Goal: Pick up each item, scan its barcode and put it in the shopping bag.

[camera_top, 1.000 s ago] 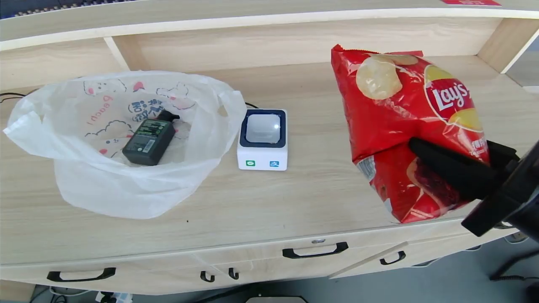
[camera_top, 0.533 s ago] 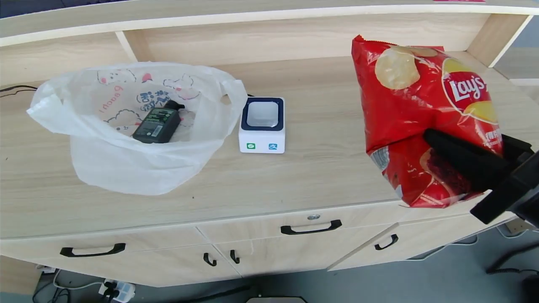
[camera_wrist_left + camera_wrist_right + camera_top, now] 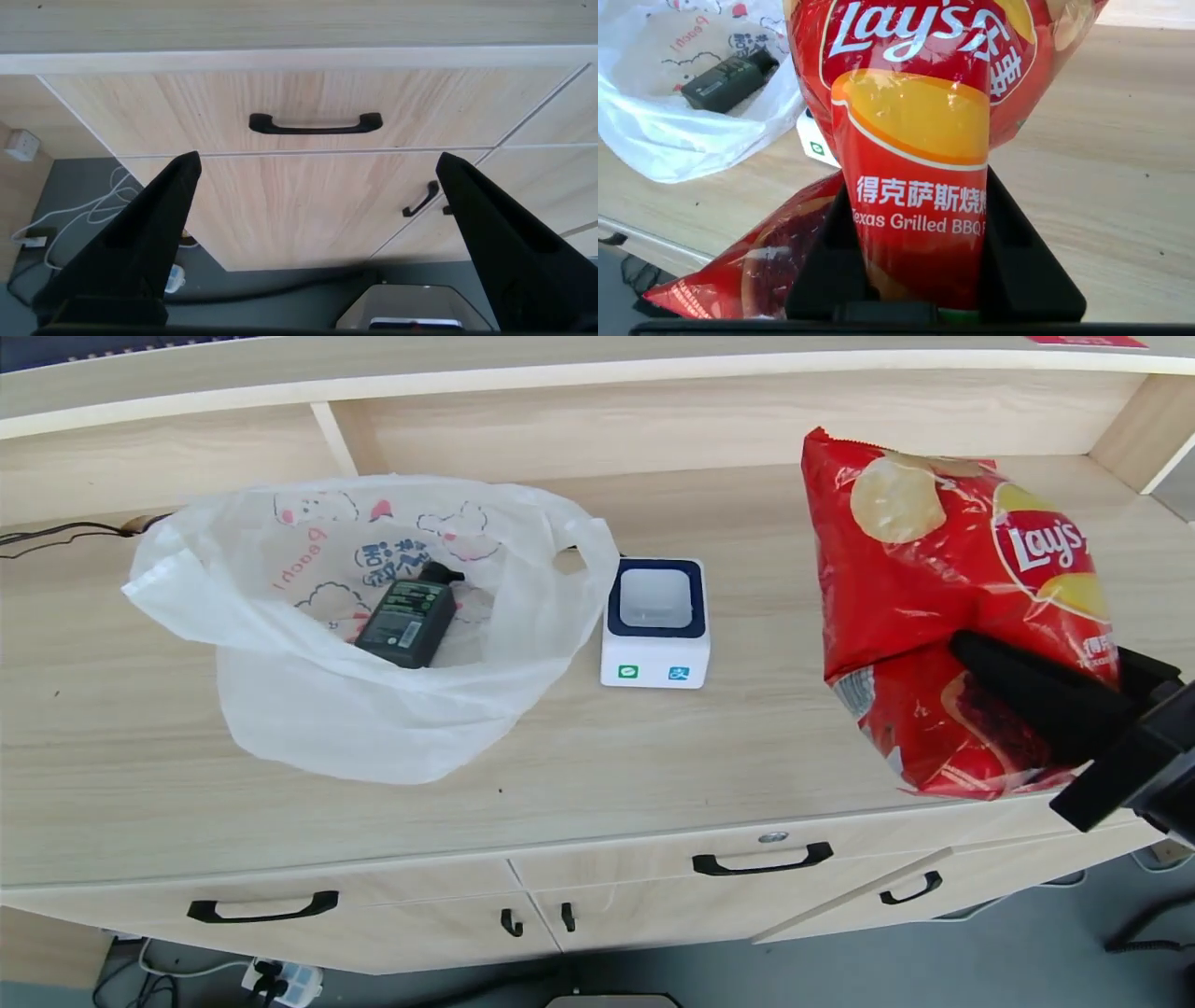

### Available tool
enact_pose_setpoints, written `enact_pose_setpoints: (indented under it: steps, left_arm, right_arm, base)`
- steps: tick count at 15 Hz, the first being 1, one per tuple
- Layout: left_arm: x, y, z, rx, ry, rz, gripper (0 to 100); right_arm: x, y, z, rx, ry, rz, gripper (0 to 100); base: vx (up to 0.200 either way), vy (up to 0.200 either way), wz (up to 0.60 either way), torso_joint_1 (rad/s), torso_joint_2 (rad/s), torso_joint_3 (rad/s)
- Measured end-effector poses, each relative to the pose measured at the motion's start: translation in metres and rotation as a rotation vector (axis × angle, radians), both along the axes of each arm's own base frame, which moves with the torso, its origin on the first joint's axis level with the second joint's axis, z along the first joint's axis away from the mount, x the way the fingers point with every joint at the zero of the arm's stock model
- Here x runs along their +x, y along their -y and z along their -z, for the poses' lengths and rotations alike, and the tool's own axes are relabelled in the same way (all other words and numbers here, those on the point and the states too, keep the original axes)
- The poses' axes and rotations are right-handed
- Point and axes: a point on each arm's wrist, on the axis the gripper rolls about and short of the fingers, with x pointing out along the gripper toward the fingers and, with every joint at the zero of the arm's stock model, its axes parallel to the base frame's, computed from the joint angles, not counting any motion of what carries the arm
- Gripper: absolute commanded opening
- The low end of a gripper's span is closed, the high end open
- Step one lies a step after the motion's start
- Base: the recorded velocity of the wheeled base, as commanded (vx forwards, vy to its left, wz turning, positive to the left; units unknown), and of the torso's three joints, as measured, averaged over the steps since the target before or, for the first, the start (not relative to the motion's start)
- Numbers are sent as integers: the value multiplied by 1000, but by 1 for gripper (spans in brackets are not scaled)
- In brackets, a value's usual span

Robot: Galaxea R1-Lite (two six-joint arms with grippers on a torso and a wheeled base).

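One item of the two visible was already finished: a dark, flat plastic bottle with a pump top (image 3: 406, 616) lay on its side inside the white, half-transparent plastic shopping bag (image 3: 317, 728). The bag stood open toward the left end of the pale wooden counter (image 3: 728, 747).

The second item, a large red foil bag of potato crisps (image 3: 934, 597), was off the surface. It hung roughly upright over the right end of the counter, near the front edge. The right gripper (image 3: 917, 201) was clamped on the lower half of this crisp bag, with one black finger on each side of it, and the foil was creased where they pressed.

Between the two stood the small white square scanner box with a dark blue frame around its window (image 3: 655, 621). It was about at the middle of the counter, just beside the right side of the shopping bag and well apart from the crisp bag.

In my judgement, the crisp bag was picked up but not yet scanned, so the scan and the drop into the shopping bag remained. I could not see its barcode.

The left gripper (image 3: 318, 163) was in front of the counter edge, facing the drawer fronts, with its fingers wide apart and nothing between them.
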Motion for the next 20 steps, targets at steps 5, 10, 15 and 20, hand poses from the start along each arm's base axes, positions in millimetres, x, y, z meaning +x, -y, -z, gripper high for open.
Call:
enact_pose_setpoints:
  steps: [5, 10, 15, 20]
  left_arm:
    - [0, 0, 0, -2, 0, 0, 100]
    - [0, 0, 0, -1, 0, 0, 100]
    - [0, 0, 0, -2, 1, -1, 100]
    - [0, 0, 0, -3, 1, 0, 100]
  right_arm:
    - [15, 9, -2, -20, -44, -27, 0]
    - [58, 9, -31, -90, 34, -72, 0]
    - [95, 0, -46, -408, 247, -62, 0]
    - [109, -1, -38, -575, 312, -55, 0]
  base:
    - [0, 160, 0, 4, 3, -1]
    - [0, 0, 0, 0, 0, 0]
    - [0, 0, 0, 0, 0, 0]
    - [0, 0, 0, 0, 0, 0]
